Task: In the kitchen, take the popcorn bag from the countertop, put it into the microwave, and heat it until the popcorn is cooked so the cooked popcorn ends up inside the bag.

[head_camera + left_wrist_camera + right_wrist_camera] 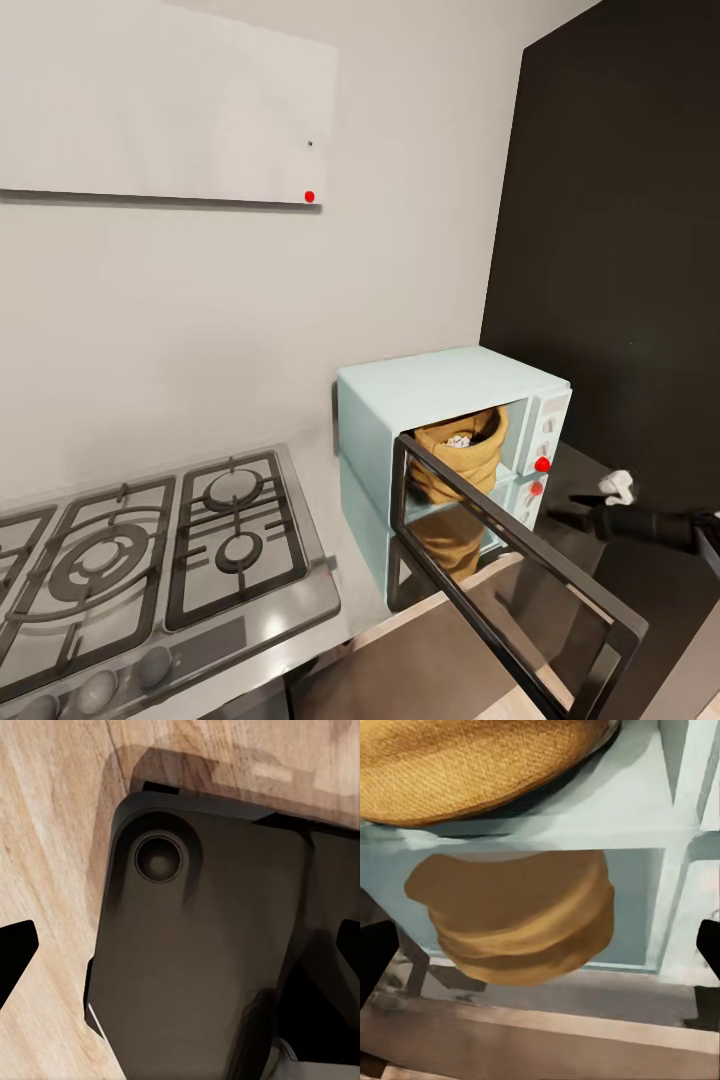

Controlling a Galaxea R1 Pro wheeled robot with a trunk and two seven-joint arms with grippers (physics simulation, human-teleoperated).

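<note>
Kitchen corner — popcorn bag [458,452] inside the open microwave [420,395], right gripper [585,508] nearby, apparently empty, jaws apart.

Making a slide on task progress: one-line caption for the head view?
Popcorn bag sits inside the open microwave, door swung outward, right gripper nearby.

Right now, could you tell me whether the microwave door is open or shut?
Open: the door is swung outward from the microwave's left edge, and the popcorn bag sits inside.
</note>
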